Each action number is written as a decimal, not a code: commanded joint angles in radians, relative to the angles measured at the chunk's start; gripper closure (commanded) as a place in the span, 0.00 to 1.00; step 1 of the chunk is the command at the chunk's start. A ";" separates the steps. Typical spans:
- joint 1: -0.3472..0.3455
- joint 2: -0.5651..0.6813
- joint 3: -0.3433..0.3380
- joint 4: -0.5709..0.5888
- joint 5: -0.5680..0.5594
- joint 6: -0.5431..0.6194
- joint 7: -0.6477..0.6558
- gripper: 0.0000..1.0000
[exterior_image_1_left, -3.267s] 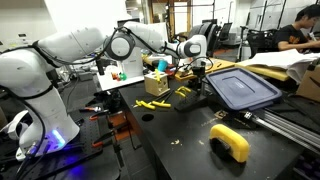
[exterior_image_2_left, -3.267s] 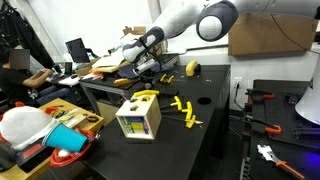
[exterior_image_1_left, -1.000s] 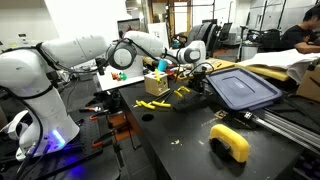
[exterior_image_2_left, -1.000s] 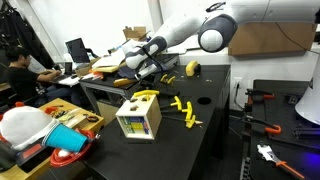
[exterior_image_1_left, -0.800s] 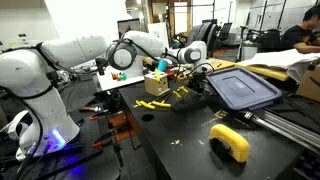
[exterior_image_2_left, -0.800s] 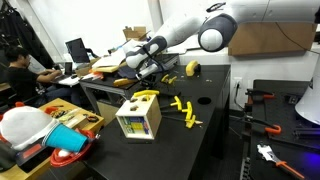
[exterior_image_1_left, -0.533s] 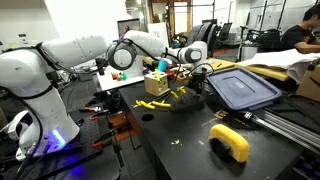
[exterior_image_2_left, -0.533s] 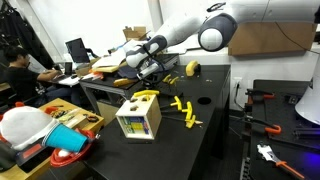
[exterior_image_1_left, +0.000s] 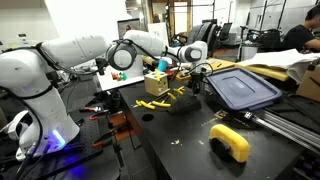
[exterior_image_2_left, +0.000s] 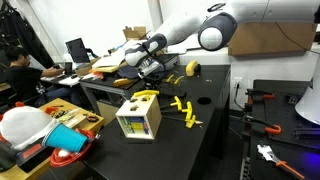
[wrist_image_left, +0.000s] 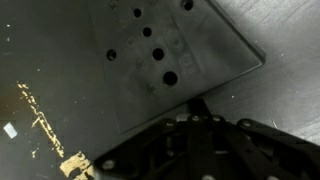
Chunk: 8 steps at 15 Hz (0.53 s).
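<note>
Pincer (wrist_image_left: 200, 106) shut and empty, tips low over the dark surface (wrist_image_left: 45, 60). Perforated dark block with a sloping top sits directly ahead of the tips; I cannot tell if they touch. Its near edge slants across them. Farther off, in an exterior view, a blue lid (exterior_image_1_left: 243, 88).

Matt dark block, smooth black table (wrist_image_left: 40, 60)

cluttered lab: black workbench (exterior_image_1_left: 180, 140), computer monitor (exterior_image_2_left: 75, 49), cardboard box (exterior_image_2_left: 270, 35) behind.
</note>
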 joint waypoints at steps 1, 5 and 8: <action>-0.010 -0.019 0.014 0.008 0.011 -0.072 -0.044 1.00; -0.011 -0.020 0.018 0.018 0.015 -0.075 -0.058 1.00; -0.007 -0.026 0.025 0.038 0.013 -0.033 -0.056 1.00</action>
